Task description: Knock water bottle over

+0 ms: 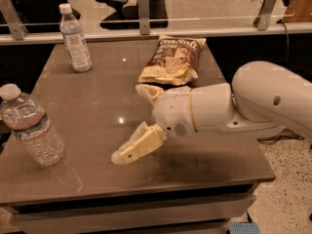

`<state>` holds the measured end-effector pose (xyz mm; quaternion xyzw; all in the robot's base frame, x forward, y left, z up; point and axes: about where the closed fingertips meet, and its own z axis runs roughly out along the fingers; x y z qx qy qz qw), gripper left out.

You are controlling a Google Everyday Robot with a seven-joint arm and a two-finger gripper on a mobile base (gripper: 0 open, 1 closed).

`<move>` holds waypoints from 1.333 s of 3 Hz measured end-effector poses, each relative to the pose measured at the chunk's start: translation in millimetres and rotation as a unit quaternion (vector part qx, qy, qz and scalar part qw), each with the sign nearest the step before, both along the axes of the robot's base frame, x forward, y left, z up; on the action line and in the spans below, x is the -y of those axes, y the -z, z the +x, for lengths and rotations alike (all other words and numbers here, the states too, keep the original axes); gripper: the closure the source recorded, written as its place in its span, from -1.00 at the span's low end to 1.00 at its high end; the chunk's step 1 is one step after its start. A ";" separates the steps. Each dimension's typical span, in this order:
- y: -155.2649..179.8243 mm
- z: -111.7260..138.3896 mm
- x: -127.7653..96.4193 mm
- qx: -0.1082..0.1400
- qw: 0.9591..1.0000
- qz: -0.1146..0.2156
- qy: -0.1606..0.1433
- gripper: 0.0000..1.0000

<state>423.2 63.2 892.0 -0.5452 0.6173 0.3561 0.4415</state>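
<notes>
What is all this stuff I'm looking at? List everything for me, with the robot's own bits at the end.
water bottle: 1, clear with white cap and red-white-blue band, upright at the table's front left.
slim bottle: 1, clear with pale label, upright at the table's back left.
chip bag: 1, brown and yellow, lying at the back middle.
table: 1, glossy brown top, holds all of the above.
glass barrier: 1, clear with metal posts, behind the table.
office chair: 1, dark, beyond the barrier.
arm: 1, white, reaching in from the right.
gripper: 1, cream fingers spread open, over the table's front middle, apart from the water bottle.
</notes>
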 end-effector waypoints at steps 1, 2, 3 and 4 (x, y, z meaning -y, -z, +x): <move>7.9 8.1 -38.4 0.005 0.999 0.041 -0.012 -1.00; 11.9 10.0 -72.0 0.010 0.996 0.083 -0.016 -1.00; 9.5 9.5 -98.0 0.015 0.993 0.120 -0.008 -1.00; 2.1 4.5 -124.3 0.013 0.989 0.147 -0.004 -1.00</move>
